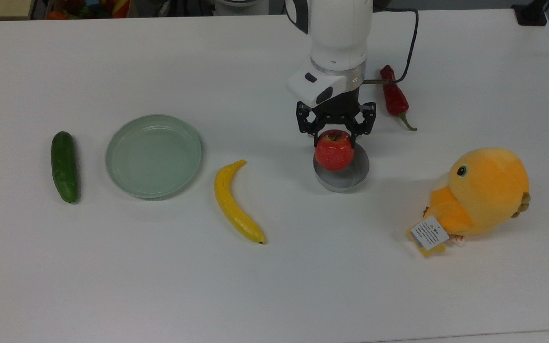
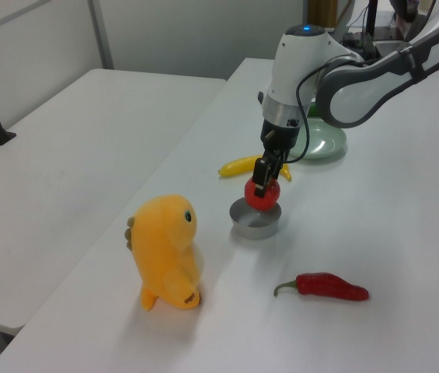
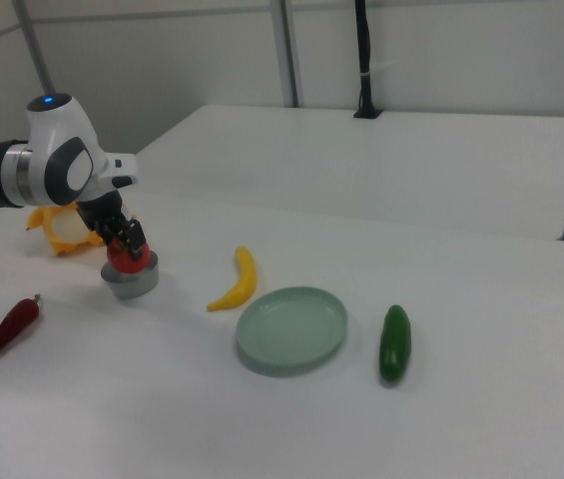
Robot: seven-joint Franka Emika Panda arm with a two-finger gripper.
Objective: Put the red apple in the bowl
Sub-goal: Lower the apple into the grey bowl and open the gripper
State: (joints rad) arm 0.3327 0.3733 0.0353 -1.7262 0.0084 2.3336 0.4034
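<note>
The red apple [image 1: 334, 152] hangs in my gripper [image 1: 335, 139], whose black fingers are shut on its sides near the stem. Directly under it sits the small grey bowl [image 1: 350, 180], partly covered by the apple in the top view. From the left view the apple [image 2: 263, 195] hovers just above the bowl [image 2: 254, 224] rim, held by the gripper [image 2: 263, 180]. The right view has the apple [image 3: 127, 261] over the bowl [image 3: 132, 282] too, with the gripper [image 3: 126, 243] above it.
A pale-green plate [image 1: 153, 155] and a cucumber [image 1: 64, 166] lie at the top view's left, a banana [image 1: 235, 204] between plate and bowl. A red chili pepper [image 1: 394, 99] lies behind the bowl, an orange plush bird [image 1: 482, 193] to its right.
</note>
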